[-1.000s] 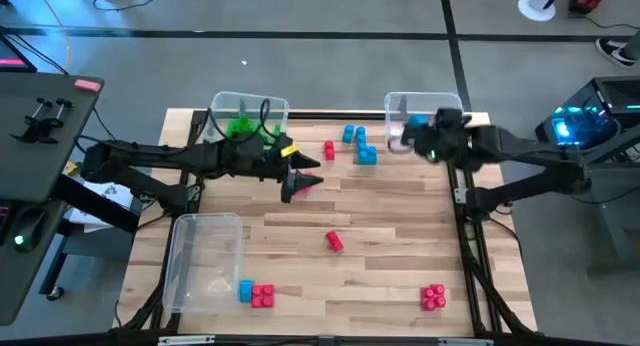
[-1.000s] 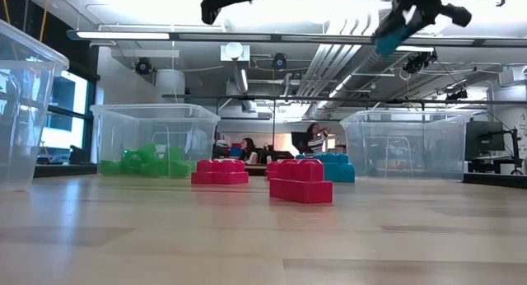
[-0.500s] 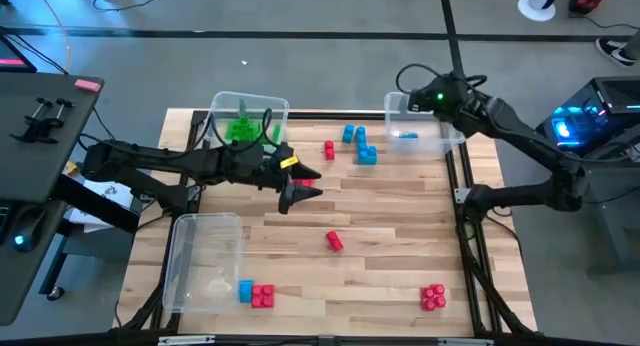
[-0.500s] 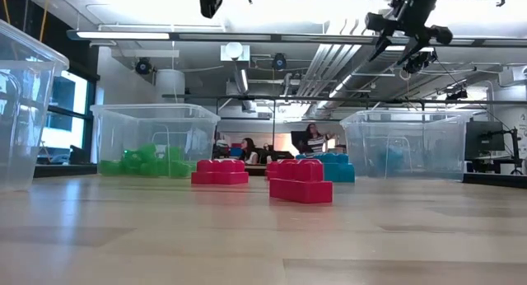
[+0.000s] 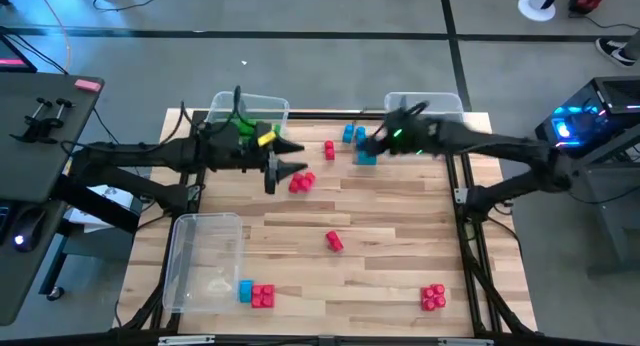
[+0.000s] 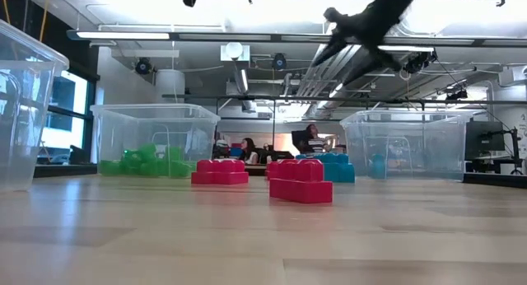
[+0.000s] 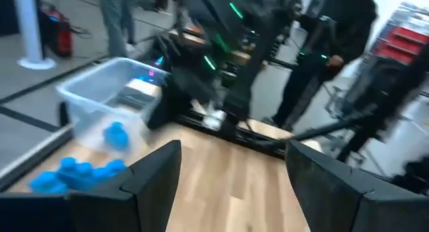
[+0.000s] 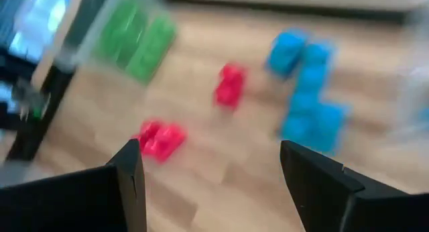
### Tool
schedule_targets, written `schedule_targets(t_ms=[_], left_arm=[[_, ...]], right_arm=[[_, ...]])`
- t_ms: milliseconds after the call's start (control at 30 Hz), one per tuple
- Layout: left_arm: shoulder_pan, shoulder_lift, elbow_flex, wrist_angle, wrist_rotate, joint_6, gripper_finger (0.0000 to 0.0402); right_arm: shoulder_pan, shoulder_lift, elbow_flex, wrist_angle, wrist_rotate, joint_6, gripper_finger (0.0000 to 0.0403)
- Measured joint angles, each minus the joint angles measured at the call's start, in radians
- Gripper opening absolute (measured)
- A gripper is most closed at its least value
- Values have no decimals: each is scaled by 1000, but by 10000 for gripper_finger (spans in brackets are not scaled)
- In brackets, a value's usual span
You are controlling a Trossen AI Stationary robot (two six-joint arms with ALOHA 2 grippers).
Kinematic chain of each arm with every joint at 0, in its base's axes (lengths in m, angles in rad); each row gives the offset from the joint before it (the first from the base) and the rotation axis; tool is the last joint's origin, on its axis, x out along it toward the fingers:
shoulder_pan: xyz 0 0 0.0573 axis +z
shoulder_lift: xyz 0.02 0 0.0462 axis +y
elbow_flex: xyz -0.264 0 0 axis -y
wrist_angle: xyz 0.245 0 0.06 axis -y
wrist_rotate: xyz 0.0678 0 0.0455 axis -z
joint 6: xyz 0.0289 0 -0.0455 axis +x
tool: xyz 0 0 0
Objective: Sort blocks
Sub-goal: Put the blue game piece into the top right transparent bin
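Red blocks (image 5: 300, 183) (image 5: 329, 149) (image 5: 334, 242) (image 5: 432, 298) lie scattered on the wooden table. A cluster of blue blocks (image 5: 360, 146) lies at the far middle, and a blue and red pair (image 5: 255, 294) lies near the front. Green blocks (image 5: 240, 128) fill the far-left bin. My left gripper (image 5: 288, 159) hangs open above the table, just left of the nearest red block. My right gripper (image 5: 373, 143) hangs open above the blue cluster (image 8: 308, 91), with nothing between its fingers.
A clear bin (image 5: 425, 108) at the far right holds a blue block (image 6: 379, 164). Another clear bin (image 5: 205, 261) stands at the near left. The table's middle and right parts are mostly bare wood. People show in the room behind the table.
My right gripper has opened over the far-right bin and let go of a blue block, which has dropped into the bin. It has then swung down and toward the table's left, over the blue cluster. My left gripper has drawn back to the left and up.
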Motion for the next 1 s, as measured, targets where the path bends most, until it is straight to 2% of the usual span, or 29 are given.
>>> schedule_targets(t_ms=[133,233,333,467,633,800,1000], left_arm=[[66,-6,0,-20,63,1,252],[106,-2,0,-45,157,3,252],[131,5,0,-86,200,25,252],[161,8,0,-102,204,28,252],[191,8,0,-98,198,17,252],[215,9,0,-84,120,-53,252],[246,9,0,-72,116,-79,252]], right_arm=[[88,148,37,14,103,48,224],[58,238,104,-74,168,113,224],[15,327,181,-147,156,114,224],[-20,439,282,-195,141,34,224],[-66,543,360,-267,196,-40,224],[-90,585,363,-274,226,-59,224],[-107,610,362,-261,242,-76,224]])
